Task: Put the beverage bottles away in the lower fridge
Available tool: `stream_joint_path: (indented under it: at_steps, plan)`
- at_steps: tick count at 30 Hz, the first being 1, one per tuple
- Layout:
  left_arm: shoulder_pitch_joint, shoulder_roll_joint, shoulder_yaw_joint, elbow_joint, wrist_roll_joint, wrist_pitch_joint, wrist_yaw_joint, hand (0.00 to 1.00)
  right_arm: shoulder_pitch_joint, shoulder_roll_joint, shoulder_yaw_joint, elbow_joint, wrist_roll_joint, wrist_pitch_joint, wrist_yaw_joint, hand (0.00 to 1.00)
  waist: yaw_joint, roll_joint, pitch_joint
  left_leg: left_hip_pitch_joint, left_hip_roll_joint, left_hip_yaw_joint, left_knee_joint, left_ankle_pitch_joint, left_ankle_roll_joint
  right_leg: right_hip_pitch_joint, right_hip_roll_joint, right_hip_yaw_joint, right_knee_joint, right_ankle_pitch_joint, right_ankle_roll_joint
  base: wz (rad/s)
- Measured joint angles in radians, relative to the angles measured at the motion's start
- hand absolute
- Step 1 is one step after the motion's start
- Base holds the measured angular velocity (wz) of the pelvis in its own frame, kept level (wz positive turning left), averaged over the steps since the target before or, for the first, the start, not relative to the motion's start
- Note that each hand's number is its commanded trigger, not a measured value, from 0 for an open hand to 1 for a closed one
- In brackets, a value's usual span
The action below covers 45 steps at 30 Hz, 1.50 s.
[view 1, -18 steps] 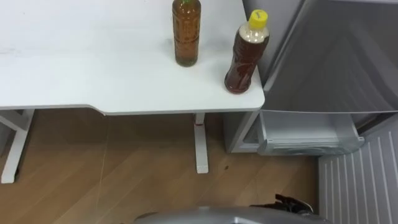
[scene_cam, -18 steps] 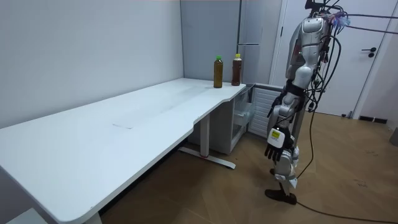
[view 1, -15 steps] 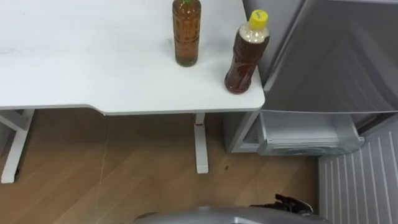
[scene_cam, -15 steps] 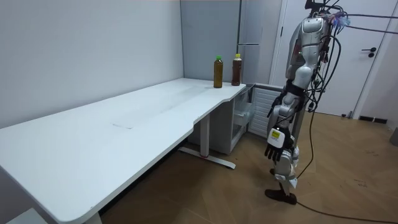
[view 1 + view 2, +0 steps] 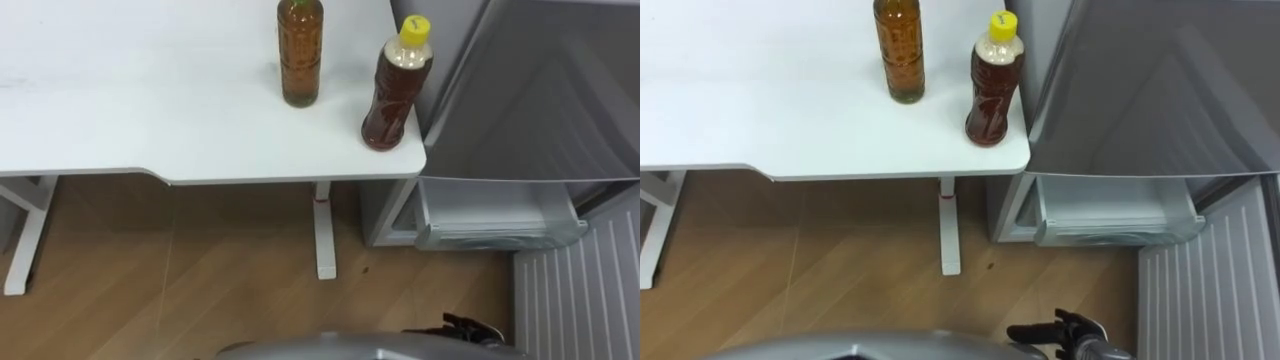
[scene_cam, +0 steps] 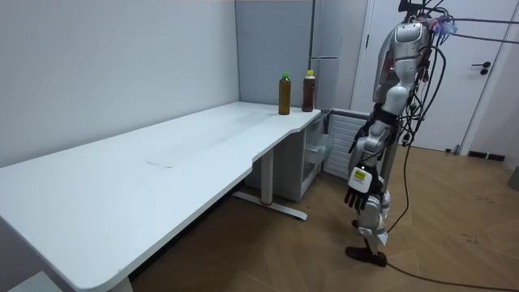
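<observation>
Two drinks stand on the white table's (image 5: 150, 120) right corner. One is a tall amber bottle (image 5: 300, 55) with a green cap, seen in the room view (image 6: 284, 95). The other is a dark brown, waisted bottle (image 5: 397, 90) with a yellow cap, nearest the corner. Right of the table stands the fridge; its lower compartment (image 5: 495, 215) is open, showing a clear drawer. I stand on the wood floor a step back from the table and fridge. My left hand (image 6: 359, 195) hangs at my side, fingers relaxed, holding nothing. My right hand (image 5: 1070, 335) shows dark at the bottom edge.
The lower fridge door (image 5: 580, 290) is swung open toward me on the right, its ribbed inner face up. The grey upper fridge door (image 5: 540, 90) is closed. The table's white leg (image 5: 322, 230) stands under the table, left of the corner. A room door (image 6: 478, 73) lies behind me.
</observation>
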Motion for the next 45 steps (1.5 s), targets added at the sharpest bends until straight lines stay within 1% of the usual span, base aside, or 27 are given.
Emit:
stream_joint_path:
  at_steps: [3,8,9,10,12,14,18,21,23,24,25,26,27,28,29,30,31,32,33,35,37,38,39,41,42,43,45]
  plan:
    - [0.002,0.0,0.018,0.0,-0.036,-0.004,0.019,0.0,0.002,0.001,-0.006,0.001,0.0,-0.006,-0.001,0.0,0.0,0.003,-0.0005,0.001,0.0,-0.009,0.003,0.0,0.0,0.006,0.0,-0.008,0.0,0.0,0.0,0.09]
    - [0.019,0.001,0.062,0.0,-0.155,-0.006,0.054,0.0,0.013,0.002,-0.029,0.0,0.0,-0.008,-0.001,0.0,0.0,0.003,0.0026,0.001,0.0,-0.019,0.005,0.0,0.0,0.012,0.0,-0.011,0.0,0.0,0.0,0.06]
    - [0.021,0.001,0.073,0.0,-0.163,-0.006,0.057,0.0,0.013,0.003,-0.032,-0.003,-0.001,-0.008,-0.001,0.0,0.0,0.005,0.0013,0.0,0.0,-0.021,0.007,0.0,0.0,0.013,-0.001,-0.014,0.0,0.0,0.0,0.08]
    - [0.023,0.001,0.094,0.0,-0.19,-0.006,0.067,0.0,0.016,0.003,-0.043,-0.006,-0.001,-0.008,0.0,0.0,-0.001,0.004,0.0018,-0.001,0.0,-0.026,0.01,0.0,0.0,0.014,-0.001,-0.025,0.0,0.0,0.0,0.12]
    - [0.034,0.002,0.121,-0.001,-0.215,-0.01,0.087,0.0,0.02,0.002,-0.055,-0.006,-0.003,-0.007,0.0,0.0,0.003,0.004,0.0021,-0.001,0.0,-0.031,0.012,0.0,0.0,0.017,-0.002,-0.028,0.001,0.0,0.0,0.08]
    - [0.047,-0.002,0.159,-0.001,-0.267,-0.021,0.123,0.0,0.028,0.002,-0.058,-0.006,-0.003,-0.006,-0.002,0.0,0.008,0.003,0.0022,0.0,-0.001,-0.031,0.012,0.0,0.0,0.017,-0.002,-0.027,0.001,-0.002,0.0,0.0]
    - [0.06,-0.004,0.192,-0.001,-0.349,-0.021,0.187,0.0,0.027,0.002,-0.058,-0.003,-0.003,-0.005,-0.005,0.0,0.01,0.002,0.002,0.0,0.0,-0.034,0.011,0.0,0.0,0.015,-0.002,-0.029,0.001,-0.002,0.0,0.01]
    - [0.051,-0.005,0.23,-0.004,-0.446,-0.036,0.253,0.0,0.027,0.002,-0.058,0.0,-0.003,-0.004,-0.009,0.0,0.006,0.002,0.0014,0.0,-0.002,-0.048,0.015,-0.001,0.0,0.03,-0.003,-0.059,0.002,-0.002,0.0,0.15]
    - [0.046,-0.005,0.277,-0.045,-0.573,-0.052,0.318,0.0,0.026,0.002,-0.058,-0.006,-0.003,0.004,-0.015,0.0,0.01,0.003,0.0007,0.0,-0.003,-0.062,0.017,-0.001,0.0,0.037,-0.004,-0.076,0.003,-0.002,0.0,0.19]
    - [0.047,-0.005,0.296,-0.073,-0.631,-0.069,0.361,0.0,0.031,0.002,-0.058,-0.007,-0.002,0.007,-0.017,0.0,0.011,0.001,0.0014,0.003,-0.003,-0.067,0.019,0.0,0.0,0.042,-0.004,-0.079,0.003,-0.002,0.0,0.15]
    - [0.05,-0.005,0.304,-0.086,-0.655,-0.079,0.382,0.0,0.033,0.002,-0.058,-0.008,-0.002,0.009,-0.019,0.0,0.011,0.001,0.0014,0.004,-0.003,-0.068,0.019,0.0,0.0,0.045,-0.004,-0.079,0.002,-0.002,0.001,0.08]
    - [0.057,-0.006,0.323,-0.114,-0.693,-0.094,0.424,0.0,0.035,0.002,-0.061,-0.009,-0.002,0.015,-0.022,0.0,0.015,0.002,0.0015,0.012,-0.003,-0.068,0.017,0.0,0.0,0.048,-0.004,-0.077,0.001,-0.002,0.001,0.0]
    - [0.062,-0.007,0.335,-0.128,-0.701,-0.102,0.444,0.0,0.037,0.002,-0.062,-0.009,-0.001,0.015,-0.023,0.0,0.02,0.002,0.0013,0.015,-0.002,-0.068,0.016,-0.001,0.0,0.048,-0.003,-0.079,0.001,-0.002,0.001,-0.05]
    - [0.064,-0.011,0.362,-0.161,-0.701,-0.116,0.485,0.0,0.041,0.002,-0.066,-0.015,0.001,0.014,-0.024,0.0,0.035,0.005,-0.002,0.02,-0.002,-0.065,0.014,-0.001,0.0,0.049,-0.003,-0.081,0.001,-0.003,0.001,-0.04]
    - [0.07,-0.015,0.382,-0.203,-0.701,-0.134,0.528,0.0,0.048,0.002,-0.071,-0.023,0.001,0.014,-0.025,0.0,0.045,0.005,-0.0022,0.019,-0.002,-0.065,0.014,-0.001,0.0,0.048,-0.003,-0.08,0.001,-0.003,0.001,-0.04]
    - [0.073,-0.017,0.388,-0.223,-0.703,-0.144,0.552,0.0,0.052,0.002,-0.072,-0.027,0.001,0.014,-0.026,0.0,0.051,0.006,-0.0028,0.019,-0.002,-0.065,0.014,-0.001,0.0,0.047,-0.003,-0.08,0.001,-0.003,0.001,0.0]
    - [0.076,-0.018,0.391,-0.261,-0.709,-0.164,0.597,0.0,0.059,0.001,-0.072,-0.033,0.001,0.013,-0.028,0.0,0.06,0.007,-0.0044,0.019,-0.002,-0.065,0.013,-0.001,0.0,0.048,-0.003,-0.081,0.001,-0.003,0.001,0.0]
    - [0.083,-0.018,0.393,-0.294,-0.71,-0.18,0.641,0.0,0.061,0.001,-0.071,-0.035,0.001,0.013,-0.03,0.0,0.061,0.007,-0.0045,0.019,-0.002,-0.067,0.015,-0.001,0.0,0.049,-0.003,-0.083,0.001,-0.003,0.001,0.04]
    - [0.087,-0.018,0.394,-0.313,-0.71,-0.183,0.666,0.0,0.06,0.001,-0.07,-0.034,-0.001,0.013,-0.031,0.0,0.063,0.006,-0.0048,0.018,-0.002,-0.068,0.017,0.0,0.0,0.048,-0.004,-0.085,0.001,-0.003,0.001,0.05]
    - [0.089,-0.018,0.395,-0.358,-0.711,-0.203,0.747,0.0,0.059,0.001,-0.069,-0.034,-0.008,0.013,-0.039,0.0,0.067,0.006,-0.0065,0.015,-0.003,-0.075,0.021,0.0,0.0,0.049,-0.004,-0.092,0.002,-0.003,0.001,0.07]
    - [0.089,-0.018,0.394,-0.403,-0.711,-0.216,0.802,0.0,0.059,0.001,-0.064,-0.034,-0.008,0.012,-0.043,0.0,0.068,0.004,-0.0088,0.016,-0.003,-0.076,0.021,0.0,0.0,0.05,-0.003,-0.083,0.002,-0.003,0.001,0.05]
    - [0.091,-0.019,0.395,-0.455,-0.713,-0.223,0.838,0.0,0.061,0.002,-0.06,-0.043,-0.016,0.012,-0.05,0.0,0.067,0.002,-0.0091,0.017,-0.003,-0.077,0.022,0.0,0.0,0.052,-0.003,-0.08,0.002,-0.003,0.001,0.0]
    - [0.094,-0.02,0.394,-0.491,-0.713,-0.228,0.854,0.0,0.065,0.002,-0.06,-0.051,-0.023,0.012,-0.052,0.0,0.067,0.0,-0.0093,0.017,-0.002,-0.077,0.023,0.0,0.0,0.052,-0.003,-0.081,0.002,-0.003,0.001,0.0]
    - [0.09,-0.02,0.384,-0.597,-0.709,-0.279,0.901,0.0,0.069,0.002,-0.061,-0.063,-0.057,-0.005,-0.06,0.0,0.062,-0.003,-0.0096,0.02,-0.003,-0.082,0.025,0.0,0.0,0.059,-0.003,-0.082,0.001,-0.003,0.001,0.05]
    - [0.085,-0.019,0.379,-0.614,-0.704,-0.294,0.91,0.0,0.07,0.002,-0.061,-0.063,-0.066,-0.01,-0.061,0.0,0.061,-0.003,-0.0096,0.023,-0.004,-0.084,0.024,0.0,0.0,0.061,-0.003,-0.081,0.001,-0.003,0.001,0.07]
    - [0.08,-0.017,0.361,-0.643,-0.685,-0.317,0.926,0.0,0.073,0.002,-0.061,-0.065,-0.07,-0.016,-0.062,0.0,0.06,-0.002,-0.0097,0.027,-0.004,-0.087,0.024,0.0,0.0,0.065,-0.003,-0.079,0.001,-0.003,0.001,0.05]
    - [0.081,-0.017,0.337,-0.711,-0.656,-0.325,0.935,0.0,0.08,0.002,-0.062,-0.075,-0.077,-0.025,-0.061,0.0,0.057,-0.003,-0.0093,0.025,-0.004,-0.088,0.024,0.0,0.0,0.065,-0.003,-0.081,0.001,-0.003,0.001,0.02]
